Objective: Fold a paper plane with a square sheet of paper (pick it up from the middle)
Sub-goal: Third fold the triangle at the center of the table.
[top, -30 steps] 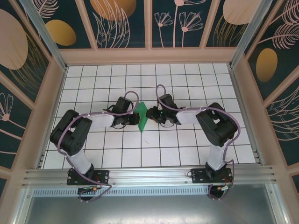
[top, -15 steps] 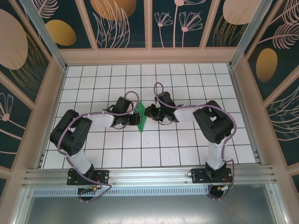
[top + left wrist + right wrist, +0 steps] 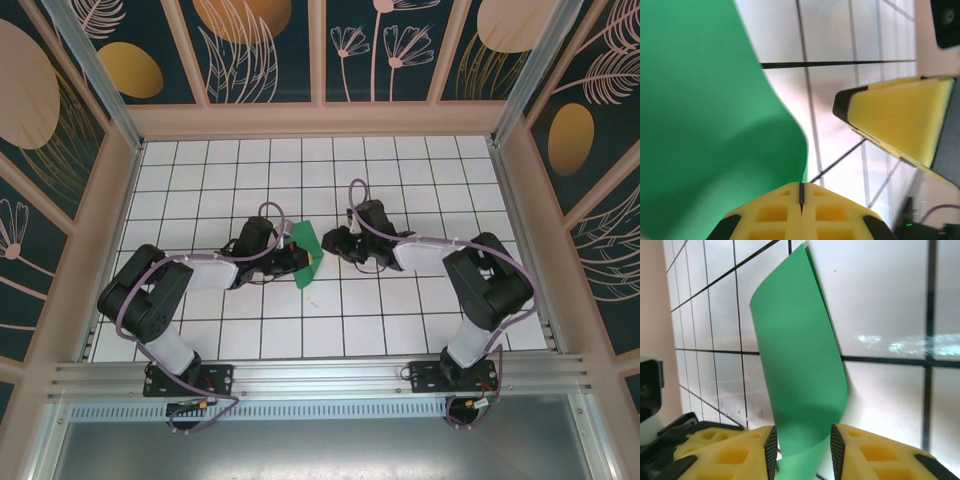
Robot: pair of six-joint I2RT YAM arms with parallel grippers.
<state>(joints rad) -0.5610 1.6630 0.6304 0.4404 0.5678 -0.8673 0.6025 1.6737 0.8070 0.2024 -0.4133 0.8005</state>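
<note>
Bottom centre of the left wrist view, left gripper (image 3: 801,192): yellow fingers are pressed together with only a thin seam between them. The edge of the green paper (image 3: 705,115) runs down into that seam, so the gripper is clamped on the sheet.
Paper at the left gripper: it rises from the closed tips and bulges over the whole left half of that view, with a smooth curved right edge.
Right gripper (image 3: 801,437): at the bottom of the right wrist view its two yellow fingers stand apart. The lower end of the green strip shows beyond the gap. Neither finger presses on it.
Paper at the right gripper: a curled band climbing from beyond the gap to a pointed corner near the top centre of the frame, bowed to the right.
Right gripper's pad (image 3: 895,117): it slants across the right side of the left wrist view, clear of the paper's edge.
Paper in the top view: at the centre of the frame, between the two gripper tips, which face each other closely.
Table (image 3: 885,300): white tiles with dark grid lines, lying behind and around the paper.
</note>
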